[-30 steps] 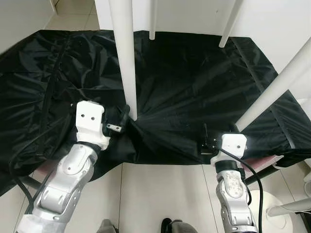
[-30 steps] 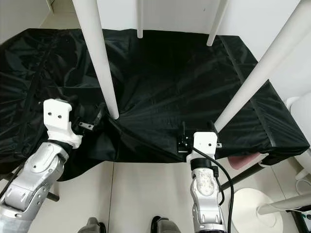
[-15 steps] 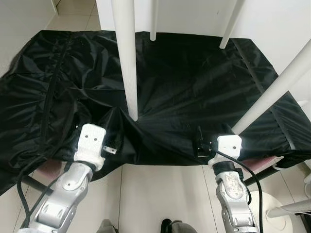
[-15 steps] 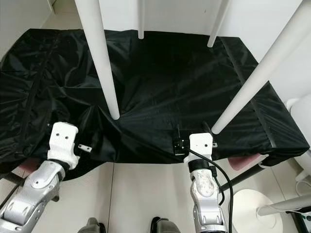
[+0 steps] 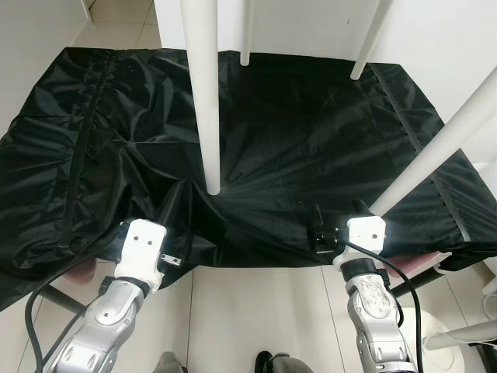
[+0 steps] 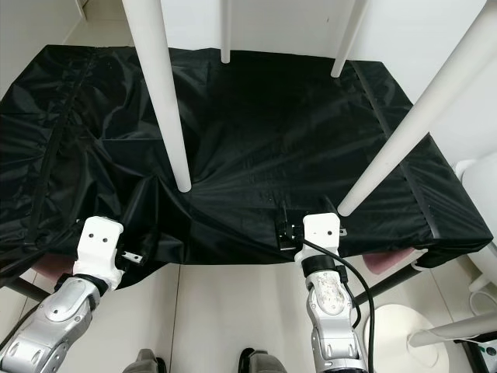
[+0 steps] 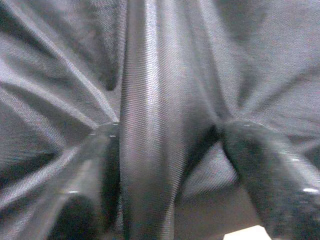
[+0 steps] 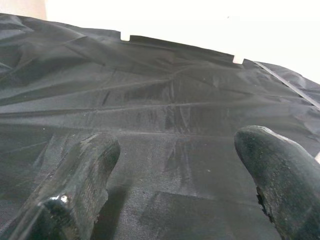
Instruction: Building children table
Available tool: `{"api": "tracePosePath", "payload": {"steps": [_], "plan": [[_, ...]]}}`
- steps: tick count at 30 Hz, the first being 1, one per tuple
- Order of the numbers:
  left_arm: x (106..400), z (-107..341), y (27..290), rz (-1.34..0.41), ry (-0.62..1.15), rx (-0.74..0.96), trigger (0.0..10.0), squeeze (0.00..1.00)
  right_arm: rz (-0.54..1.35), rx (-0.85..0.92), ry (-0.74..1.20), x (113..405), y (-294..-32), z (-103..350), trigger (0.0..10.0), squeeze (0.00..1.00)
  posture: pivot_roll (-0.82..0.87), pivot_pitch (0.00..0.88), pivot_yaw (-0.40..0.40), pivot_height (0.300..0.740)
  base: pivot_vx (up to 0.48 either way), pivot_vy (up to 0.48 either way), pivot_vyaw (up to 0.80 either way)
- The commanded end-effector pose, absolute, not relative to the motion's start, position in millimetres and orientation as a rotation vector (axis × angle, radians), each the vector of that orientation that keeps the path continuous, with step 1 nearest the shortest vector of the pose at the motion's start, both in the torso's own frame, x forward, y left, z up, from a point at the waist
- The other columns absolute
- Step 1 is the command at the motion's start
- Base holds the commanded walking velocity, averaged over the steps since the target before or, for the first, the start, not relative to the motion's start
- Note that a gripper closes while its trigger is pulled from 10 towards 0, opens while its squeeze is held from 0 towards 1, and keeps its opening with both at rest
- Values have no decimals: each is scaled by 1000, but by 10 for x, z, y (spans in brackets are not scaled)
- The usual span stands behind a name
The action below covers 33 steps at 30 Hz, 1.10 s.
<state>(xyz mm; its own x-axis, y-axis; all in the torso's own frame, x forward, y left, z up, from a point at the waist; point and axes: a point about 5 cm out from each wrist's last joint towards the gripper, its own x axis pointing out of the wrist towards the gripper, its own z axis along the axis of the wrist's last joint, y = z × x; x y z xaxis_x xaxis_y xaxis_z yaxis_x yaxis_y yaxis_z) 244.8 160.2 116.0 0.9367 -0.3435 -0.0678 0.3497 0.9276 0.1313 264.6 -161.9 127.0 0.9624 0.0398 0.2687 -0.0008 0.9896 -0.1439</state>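
Several white table legs stand upright on a surface draped in black cloth (image 5: 303, 132): a near left leg (image 5: 203, 101), a near right leg (image 5: 435, 151) and two far legs (image 5: 246, 31) (image 5: 366, 43). My left gripper (image 7: 170, 150) is at the cloth's front left edge, open around a raised fold of the cloth that runs from the near left leg's foot to its fingers (image 7: 95, 165). My right gripper (image 8: 180, 165) is open at the front edge, just left of the near right leg's foot, fingers (image 8: 85, 175) resting over the cloth.
Pale tiled floor (image 5: 256, 311) lies under me in front of the draped surface. A white round stand base (image 6: 404, 334) and a dark bar sit on the floor at the right. White walls close the back and right.
My left gripper has drawn back from the near left leg toward the front edge, pulling a ridge of cloth with it. The right gripper stayed almost still.
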Motion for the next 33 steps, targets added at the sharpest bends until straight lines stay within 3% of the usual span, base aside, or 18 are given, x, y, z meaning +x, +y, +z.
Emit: {"api": "tracePosePath", "payload": {"steps": [1, 11, 14, 20, 21, 22, 23, 25, 26, 28, 29, 30, 31, 33], "plan": [[2381, 1133, 1577, -423, 55, 113, 0, 0, 29, -147, -248, 2650, -1624, 1224, 10000, 0, 122, 147, -58, 740, 0, 0, 0], [2221, 1115, 1540, -521, 53, 98, 0, 0, 40, -164, -241, 2655, -1637, 1210, 10000, 0, 123, 144, -67, 740, 0, 0, 0], [2101, 1014, 1582, -587, 82, 190, 0, 0, 47, -174, -237, 2663, -1653, 1205, 10000, 0, 126, 142, -72, 740, 0, 0, 0], [2048, 947, 1615, -621, 111, 212, 0, 0, 53, -180, -237, 2670, -1653, 1203, 10000, 0, 130, 139, -75, 740, 0, 0, 0], [2034, 916, 1628, -626, 130, 212, 2824, 0, 55, -181, -237, 2672, -1652, 1203, 10000, 0, 130, 139, -75, 740, 0, 0, 0], [2034, 916, 1628, -626, 130, 212, 2824, 0, 55, -181, -237, 2672, -1652, 1203, 10000, 0, 130, 139, -75, 740, 0, 0, 0], [1992, 848, 1644, -649, 159, 231, 7529, 0, 56, -183, -238, 2677, -1651, 1205, 10000, 0, 131, 137, -76, 740, 0, 0, 0], [1992, 848, 1644, -649, 159, 231, 7529, 0, 56, -183, -238, 2677, -1651, 1205, 10000, 0, 131, 137, -76, 740, 0, 0, 0], [1954, 784, 1666, -662, 188, 254, 941, 0, 57, -185, -238, 2681, -1651, 1206, 10000, 0, 132, 136, -76, 740, 0, 0, 0], [1954, 784, 1666, -662, 188, 254, 941, 0, 57, -185, -238, 2681, -1651, 1206, 10000, 0, 132, 136, -76, 740, 0, 0, 0], [1913, 725, 1685, -682, 218, 264, 4549, 0, 57, -187, -238, 2684, -1654, 1206, 10000, 0, 132, 137, -76, 740, 0, 0, 0], [1913, 725, 1685, -682, 218, 264, 4549, 0, 57, -187, -238, 2684, -1654, 1206, 10000, 0, 132, 137, -76, 740, 0, 0, 0], [1853, 643, 1719, -707, 255, 294, 0, 0, 56, -190, -238, 2685, -1658, 1204, 10000, 0, 132, 136, -75, 740, 0, 0, 0], [1813, 566, 1758, -709, 292, 308, 510, 0, 56, -190, -238, 2685, -1661, 1203, 10000, 0, 132, 137, -74, 740, 0, 0, 0]]}}
